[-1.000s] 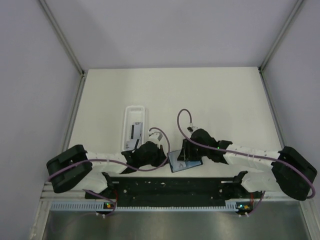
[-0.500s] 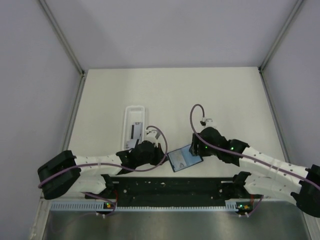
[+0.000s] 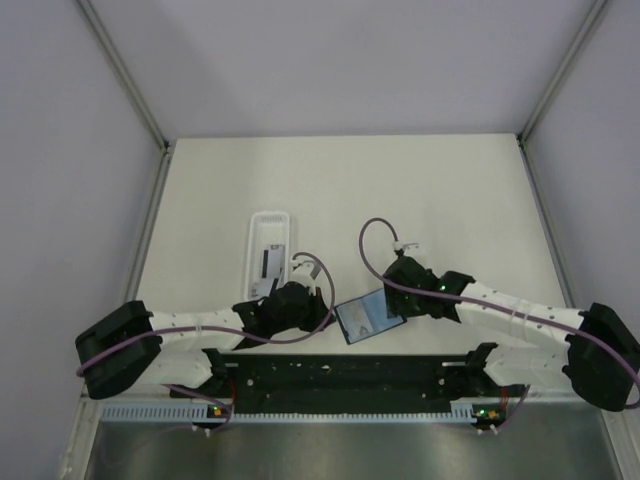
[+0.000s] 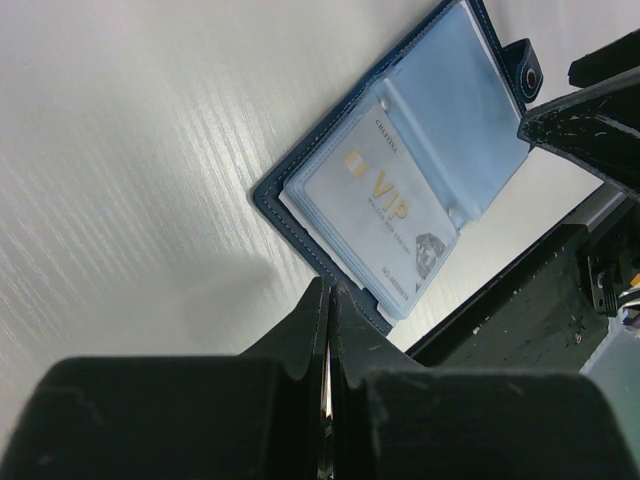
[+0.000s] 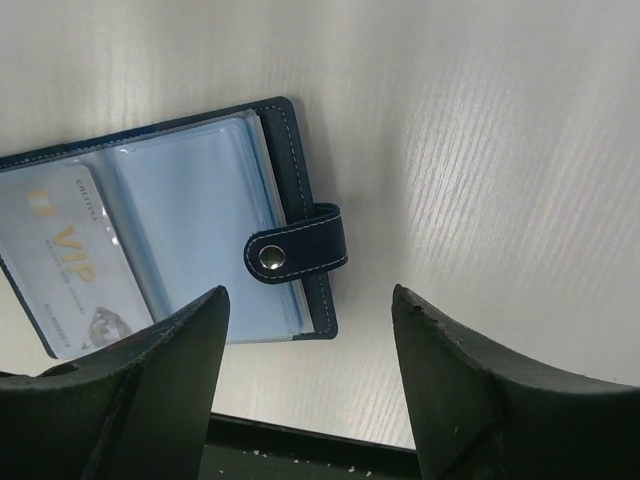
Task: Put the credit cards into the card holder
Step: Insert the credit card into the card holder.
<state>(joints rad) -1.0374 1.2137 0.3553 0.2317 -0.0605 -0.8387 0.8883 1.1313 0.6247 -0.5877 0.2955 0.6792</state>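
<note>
The card holder (image 3: pixel 368 317) lies open and flat near the table's front edge, with its pale blue sleeves facing up. One grey VIP credit card (image 4: pixel 385 205) sits in a sleeve, and it also shows in the right wrist view (image 5: pixel 70 260). My left gripper (image 4: pixel 328 292) is shut, its tips touching the holder's navy edge (image 4: pixel 300 235). My right gripper (image 5: pixel 308 297) stands wide open just above the corner by the snap strap (image 5: pixel 295 245), with nothing between its fingers. More credit cards (image 3: pixel 268 262) lie in the tray.
A long white tray (image 3: pixel 270 225) stands behind the left gripper. The black mounting rail (image 3: pixel 350 375) runs along the table's near edge, just in front of the holder. The enclosure's walls rise on both sides and at the back.
The right gripper has opened wide and drawn back from the card holder. The holder now lies flat and open. The left gripper stays shut at its edge.
</note>
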